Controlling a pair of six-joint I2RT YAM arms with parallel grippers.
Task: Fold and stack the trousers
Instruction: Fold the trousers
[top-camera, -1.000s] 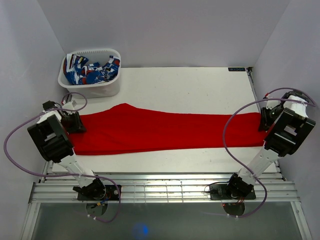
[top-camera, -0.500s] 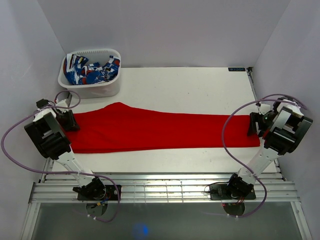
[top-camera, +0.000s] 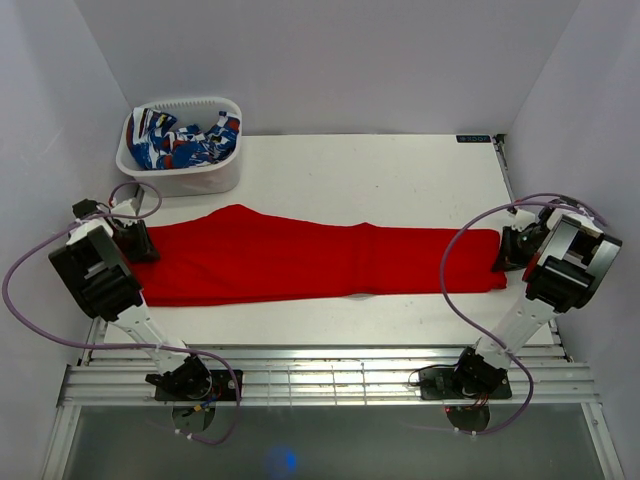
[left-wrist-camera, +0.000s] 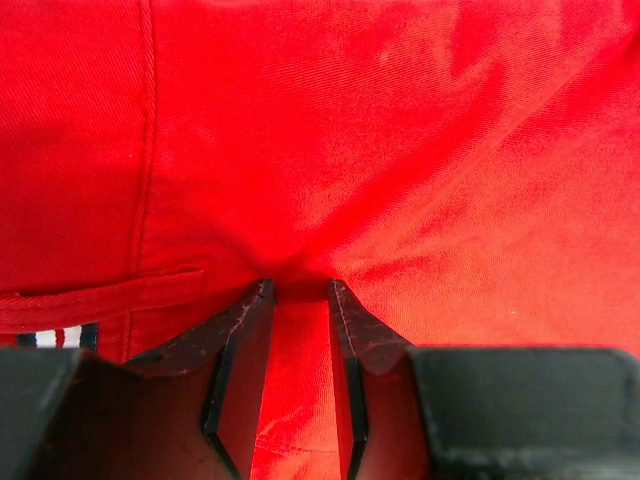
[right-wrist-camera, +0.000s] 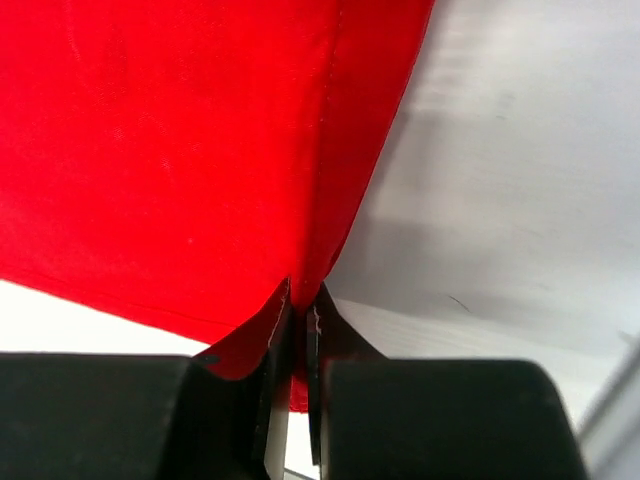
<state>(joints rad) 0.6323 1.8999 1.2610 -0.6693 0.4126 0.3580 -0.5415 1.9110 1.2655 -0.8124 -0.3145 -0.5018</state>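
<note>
The bright red trousers (top-camera: 300, 262) lie stretched across the white table, waist at the left, leg ends at the right. My left gripper (top-camera: 137, 243) is at the waist end; in the left wrist view its jaws (left-wrist-camera: 298, 300) are part open, with red cloth (left-wrist-camera: 350, 150) between and beyond the fingertips. My right gripper (top-camera: 505, 252) is at the leg ends; in the right wrist view its jaws (right-wrist-camera: 300, 305) are pinched shut on the hem of the red cloth (right-wrist-camera: 180, 150), which is lifted a little off the table.
A white basket (top-camera: 185, 175) holding blue-white-red patterned cloth (top-camera: 180, 140) stands at the back left of the table (top-camera: 400, 180). Purple cables loop beside both arms. Grey walls close in on both sides.
The right gripper has moved left and inward with the leg ends, so the trousers are shorter and slightly rippled in the middle. The left gripper shifted slightly left and back.
</note>
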